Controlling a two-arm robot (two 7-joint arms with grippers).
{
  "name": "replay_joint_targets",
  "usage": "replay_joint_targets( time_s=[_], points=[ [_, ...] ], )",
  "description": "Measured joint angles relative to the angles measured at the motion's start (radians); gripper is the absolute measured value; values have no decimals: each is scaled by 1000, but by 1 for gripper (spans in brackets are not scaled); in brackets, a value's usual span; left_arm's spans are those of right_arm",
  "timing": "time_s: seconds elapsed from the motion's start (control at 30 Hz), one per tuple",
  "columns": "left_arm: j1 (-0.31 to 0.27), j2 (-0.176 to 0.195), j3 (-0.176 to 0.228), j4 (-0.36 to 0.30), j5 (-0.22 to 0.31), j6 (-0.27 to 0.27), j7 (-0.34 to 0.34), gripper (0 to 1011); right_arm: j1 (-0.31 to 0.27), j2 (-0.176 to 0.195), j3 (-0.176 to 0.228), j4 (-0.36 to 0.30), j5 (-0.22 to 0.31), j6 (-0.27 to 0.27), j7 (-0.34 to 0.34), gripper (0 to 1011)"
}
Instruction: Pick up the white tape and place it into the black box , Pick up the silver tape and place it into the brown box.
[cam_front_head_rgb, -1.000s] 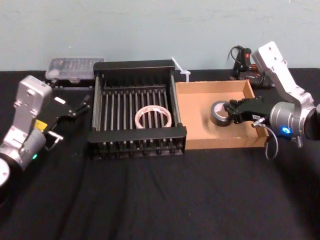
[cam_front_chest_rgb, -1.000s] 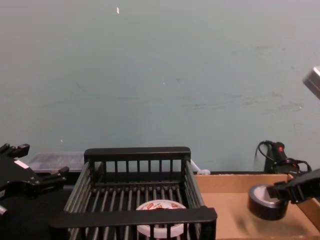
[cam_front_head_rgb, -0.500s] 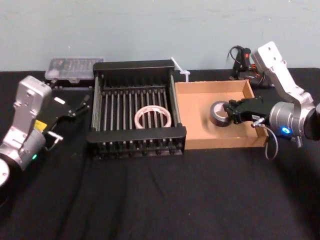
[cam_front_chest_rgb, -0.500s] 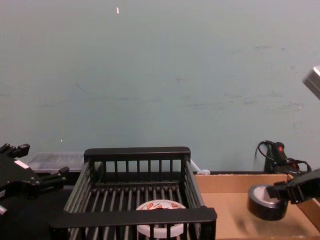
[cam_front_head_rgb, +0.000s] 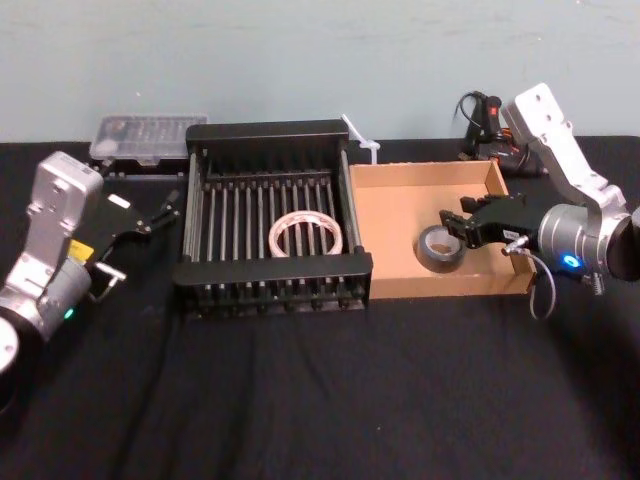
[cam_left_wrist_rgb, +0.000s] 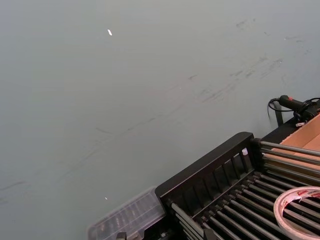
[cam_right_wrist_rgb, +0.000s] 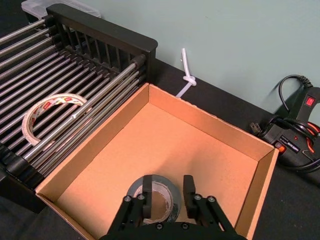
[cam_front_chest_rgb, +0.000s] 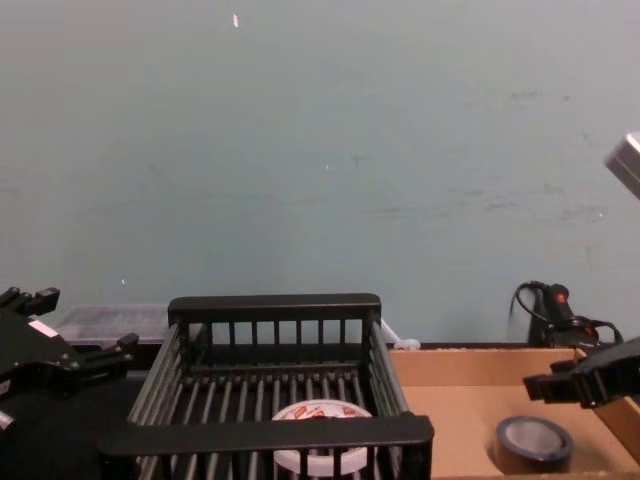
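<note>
The silver tape (cam_front_head_rgb: 438, 247) lies flat on the floor of the brown box (cam_front_head_rgb: 385, 225), near its front wall. My right gripper (cam_front_head_rgb: 457, 226) hovers just above it, open, and its fingers (cam_right_wrist_rgb: 146, 192) stand apart over the roll (cam_right_wrist_rgb: 159, 180) without holding it. From the chest view the roll (cam_front_chest_rgb: 533, 440) rests below the gripper (cam_front_chest_rgb: 548, 385). The white tape (cam_front_head_rgb: 307, 235) with red marks lies flat on the slats of the black box (cam_front_head_rgb: 270, 268). My left gripper (cam_front_head_rgb: 150, 213) is parked, open, left of the black box.
A clear plastic case (cam_front_head_rgb: 148, 135) sits behind the black box at the left. A black corded tool with a red switch (cam_front_head_rgb: 485, 125) lies behind the brown box. A knotted white cord (cam_front_head_rgb: 362, 142) lies between the boxes at the back.
My right gripper has opened and let go of the silver tape, which dropped from its tilted, raised hold to lie flat on the brown box floor. The left arm has not moved.
</note>
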Motion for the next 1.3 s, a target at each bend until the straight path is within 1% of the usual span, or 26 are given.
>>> replay_joint_targets(
  time_s=[0.03,0.07,0.1,0.13,0.23,0.27,0.3,0.33,0.37,0.4,0.5,0.53,0.57,0.6,0.73,1.07,1.13,1.17,1.27,1.3],
  points=[
    [0,0,0,0,0,0,0,1001,0,0,0,0,0,0,0,403],
    [0,0,0,0,0,0,0,1001,0,0,0,0,0,0,0,436],
    [0,0,0,0,0,0,0,1001,0,0,0,0,0,0,0,436],
    [0,0,0,0,0,0,0,1001,0,0,0,0,0,0,0,503],
    [0,0,0,0,0,0,0,1001,0,0,0,-1,0,0,1,578],
    [0,0,0,0,0,0,0,1001,0,0,0,-1,0,0,1,634],
    [0,0,0,0,0,0,0,1001,0,0,0,-1,0,0,1,634],
    [0,0,0,0,0,0,0,1001,0,0,0,-1,0,0,1,684],
    [0,0,0,0,0,0,0,1002,0,0,0,-1,0,0,1,703],
    [0,0,0,0,0,0,0,1001,0,0,0,-1,0,0,1,760],
    [0,0,0,0,0,0,0,1001,0,0,0,-1,0,0,1,816],
    [0,0,0,0,0,0,0,1001,0,0,0,-1,0,0,1,868],
    [0,0,0,0,0,0,0,1001,0,0,0,-1,0,0,1,889],
    [0,0,0,0,0,0,0,1001,0,0,0,-1,0,0,1,937],
    [0,0,0,0,0,0,0,1002,0,0,0,-1,0,0,1,1002],
    [0,0,0,0,0,0,0,1001,0,0,0,-1,0,0,1,1002],
    [0,0,0,0,0,0,0,1001,-11,-4,14,-9,-5,-9,-7,1002],
    [0,0,0,0,0,0,0,1001,-11,-4,14,-9,-5,-9,-7,1002],
    [0,0,0,0,0,0,0,1001,-38,-10,37,-40,-20,-42,-45,1002],
    [0,0,0,0,0,0,0,1001,-54,-12,48,-58,-32,-63,-68,1002]
  ],
)
